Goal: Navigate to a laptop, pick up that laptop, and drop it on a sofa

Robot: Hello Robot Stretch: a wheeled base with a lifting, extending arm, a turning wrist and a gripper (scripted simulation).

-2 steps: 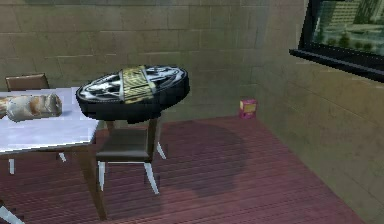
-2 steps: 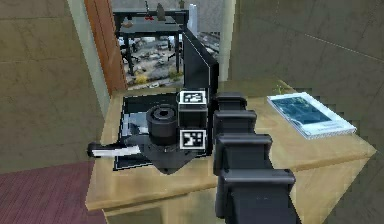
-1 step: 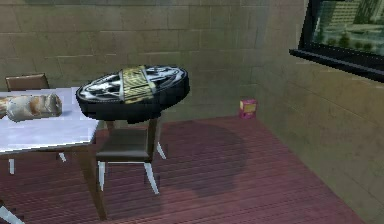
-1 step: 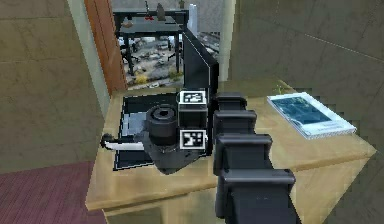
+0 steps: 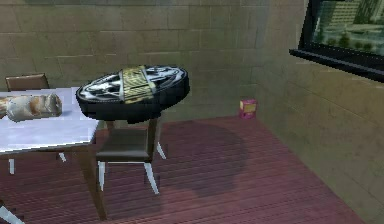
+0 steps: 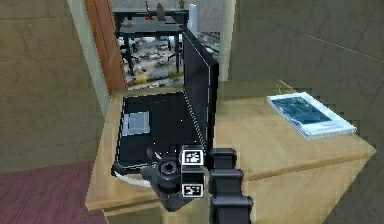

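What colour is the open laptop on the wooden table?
Black; the laptop shows best in the arm side view.

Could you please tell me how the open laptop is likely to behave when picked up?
The laptop stands open with its screen upright, so the lid may swing on its hinge when lifted. Its flat base lies on the wooden table, so a push would probably slide it.

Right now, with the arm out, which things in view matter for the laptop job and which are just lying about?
For the job: laptop, open on the wooden table; hand, by the laptop's near edge.
Lying about: book on that table; dark wheel-like thing; loaf-like lump on the white table; chair; small box on the floor.
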